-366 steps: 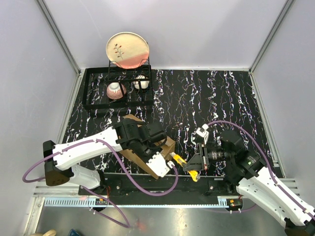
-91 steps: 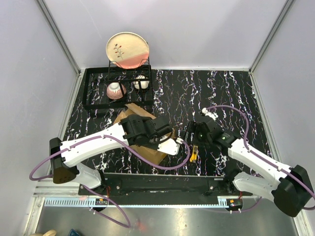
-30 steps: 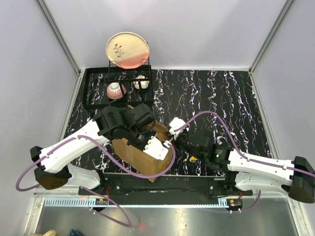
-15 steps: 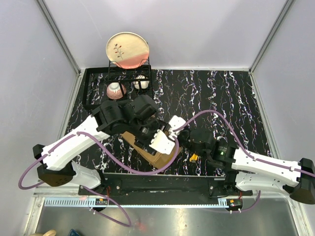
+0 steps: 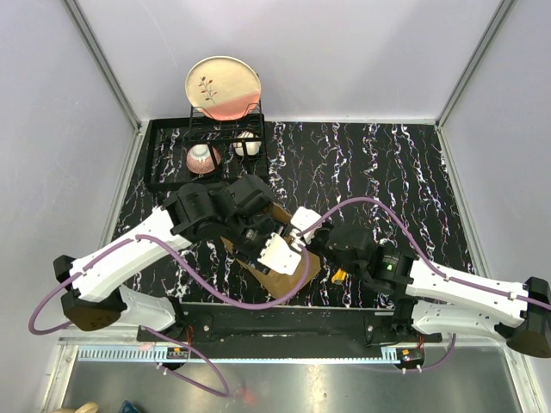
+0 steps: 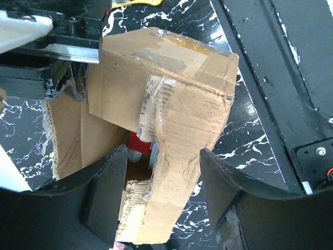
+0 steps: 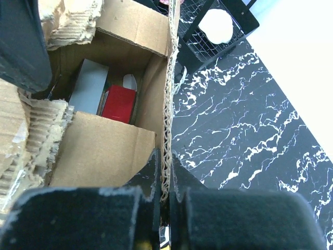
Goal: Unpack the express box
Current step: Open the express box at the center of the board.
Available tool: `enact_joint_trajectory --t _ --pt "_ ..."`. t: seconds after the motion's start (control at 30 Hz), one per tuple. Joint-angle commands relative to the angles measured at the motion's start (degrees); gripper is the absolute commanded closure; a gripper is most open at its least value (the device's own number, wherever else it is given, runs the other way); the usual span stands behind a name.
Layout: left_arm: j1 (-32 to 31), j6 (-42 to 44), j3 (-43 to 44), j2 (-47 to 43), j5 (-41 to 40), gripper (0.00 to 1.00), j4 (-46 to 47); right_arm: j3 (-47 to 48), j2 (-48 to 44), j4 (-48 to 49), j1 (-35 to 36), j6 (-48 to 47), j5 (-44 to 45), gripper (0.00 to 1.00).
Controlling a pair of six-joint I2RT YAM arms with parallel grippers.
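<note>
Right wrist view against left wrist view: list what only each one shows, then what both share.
Right wrist only: the dish rack with a white bowl. Left wrist only: the black mounting base. Both: the right gripper, its jaws shut on the side wall of the express box; the left gripper, jaws open astride the torn taped flap; the box, a red package inside, the marbled table.

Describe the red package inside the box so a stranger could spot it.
On the black marbled table, find the torn-open brown express box. Inside it, the red package sits beside a grey package; it is the only red thing there.
</note>
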Motion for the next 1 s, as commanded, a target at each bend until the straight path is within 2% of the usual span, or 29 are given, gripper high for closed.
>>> enact_joint_trajectory --t 0.0,0.27,0.4,0.63,0.83,0.97 --pt "-1.4 0.7 -0.8 2.5 -0.5 0.40 -7.9 8.6 0.5 11.9 0.1 0.2 1.3 1.00" --pt "-0.9 3.1 -6.5 3.4 -2.2 0.37 -7.2 9.9 -0.9 11.5 0.1 3.8 -3.4 1.00" --pt "0.6 6.0 -5.4 7.4 0.2 0.37 -12.7 10.6 -1.9 10.8 0.0 4.6 -4.3 1.00" --pt "2.6 7.6 -3.9 11.0 -1.0 0.38 -13.6 12.5 -2.6 9.8 0.0 6.6 -6.2 1.00" --pt "2.3 6.2 -3.9 10.0 -2.0 0.39 -13.7 16.0 -1.0 6.6 -0.1 9.1 -3.5 1.00" --pt "1.2 4.3 -5.5 7.2 -6.5 0.41 -9.7 17.6 -0.1 5.8 -0.8 13.1 -4.8 1.00"
